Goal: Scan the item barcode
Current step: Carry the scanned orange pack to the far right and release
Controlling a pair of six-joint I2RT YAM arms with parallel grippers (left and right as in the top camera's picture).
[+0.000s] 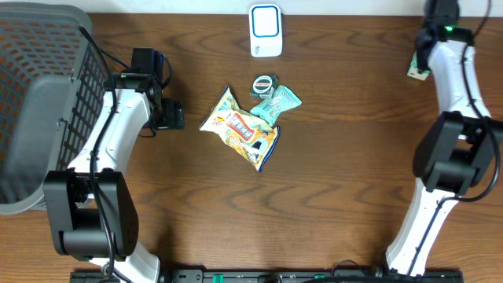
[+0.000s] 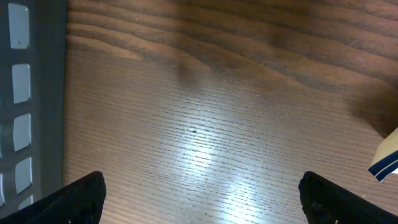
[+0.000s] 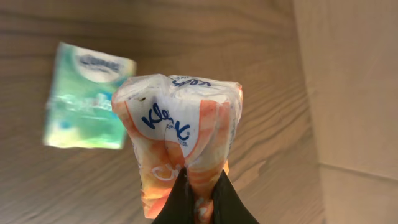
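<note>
My right gripper (image 3: 200, 200) is shut on the lower end of an orange-and-white tissue pack (image 3: 180, 130) and holds it above the table. In the overhead view this gripper (image 1: 427, 44) is at the far right corner, and the arm hides the pack. A green tissue pack (image 3: 88, 104) lies on the wood just beyond it (image 1: 416, 67). The white scanner (image 1: 266, 30) stands at the back centre. My left gripper (image 2: 214, 205) is open over bare wood with nothing between its fingers; overhead it (image 1: 170, 115) is left of the snack pile.
A yellow chip bag (image 1: 240, 130), a teal packet (image 1: 280, 102) and a small round tin (image 1: 264, 84) lie mid-table. A dark mesh basket (image 1: 39, 71) fills the left side, its wall (image 2: 25, 93) close to my left gripper. The table's edge (image 3: 354, 93) is to the right of the held pack.
</note>
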